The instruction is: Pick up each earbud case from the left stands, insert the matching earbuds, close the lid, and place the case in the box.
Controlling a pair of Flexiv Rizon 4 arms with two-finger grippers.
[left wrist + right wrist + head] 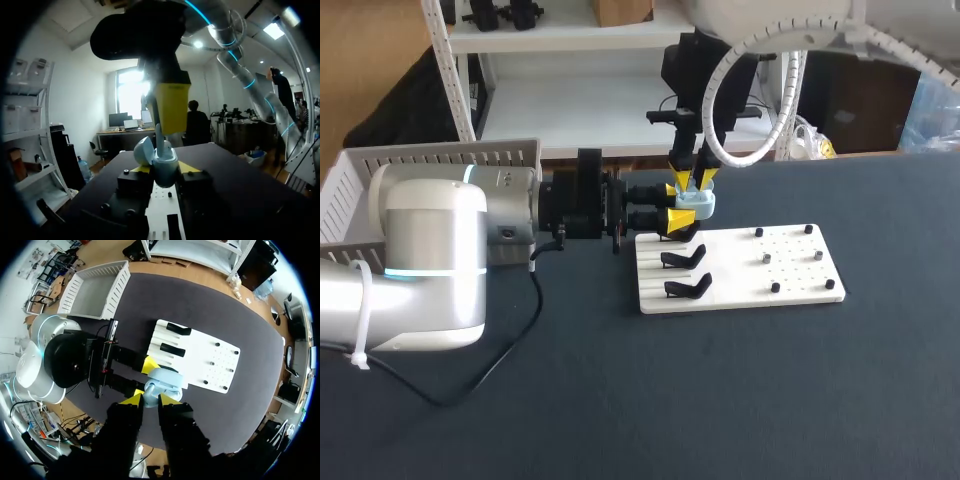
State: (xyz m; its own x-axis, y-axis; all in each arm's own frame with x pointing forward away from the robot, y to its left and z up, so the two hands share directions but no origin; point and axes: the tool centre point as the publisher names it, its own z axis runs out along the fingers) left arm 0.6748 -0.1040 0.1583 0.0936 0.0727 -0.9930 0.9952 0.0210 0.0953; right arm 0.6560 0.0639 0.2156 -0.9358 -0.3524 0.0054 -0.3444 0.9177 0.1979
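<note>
A pale blue earbud case [701,205] [164,162] [165,382] hangs with its lid open just above the white board's [790,285] back left corner. My left gripper [678,203] [164,169] [144,377] comes in level from the left and is shut on the case's body. My right gripper [691,180] [150,399] points straight down over the open case, shut on a pale earbud [160,136] whose stem dips into the case. Two empty black stands [685,260] [688,288] lie on the board's left part; a third is mostly hidden behind the left fingers.
Small black pegs [766,258] dot the board's right half. A white slatted box [360,190] [92,292] stands at the table's back left, behind my left arm. A black cable [510,350] trails from that arm across the dark tabletop.
</note>
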